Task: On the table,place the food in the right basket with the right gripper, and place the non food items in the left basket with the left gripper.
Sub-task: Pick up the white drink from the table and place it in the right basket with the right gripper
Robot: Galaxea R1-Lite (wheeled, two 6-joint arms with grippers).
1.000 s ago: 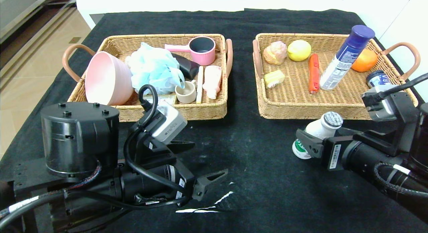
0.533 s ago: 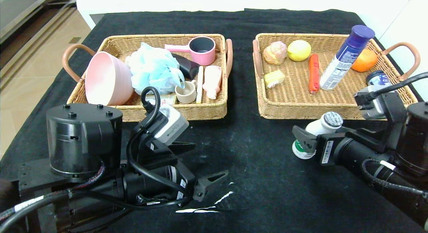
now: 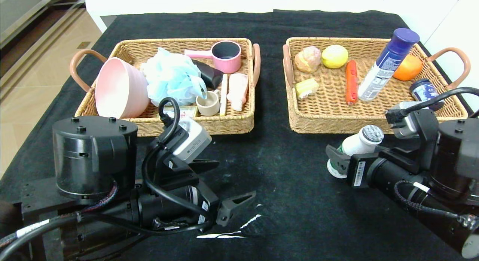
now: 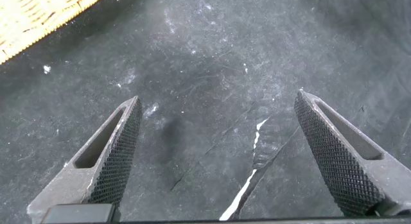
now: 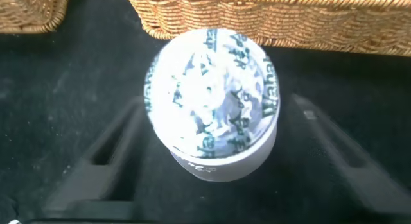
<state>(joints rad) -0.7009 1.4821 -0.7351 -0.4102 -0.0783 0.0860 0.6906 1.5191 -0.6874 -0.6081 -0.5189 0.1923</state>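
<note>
A small white bottle with a green label and foil cap stands tilted on the black table, just in front of the right basket. My right gripper straddles it low down, with a finger on each side and small gaps showing, so it is open. The orange-red sausage and the spray can lie in the right basket. The left basket holds the pink bowl, blue pouf and pink tube. My left gripper hangs open over bare cloth.
The right basket also holds a bun, a lemon, an orange, a yellow cake piece and a dark jar. A pink saucepan and a beige cup sit in the left basket.
My right arm has shifted left and its jaws are still wide open around the white bottle, which keeps its place. The left arm has hardly moved.
</note>
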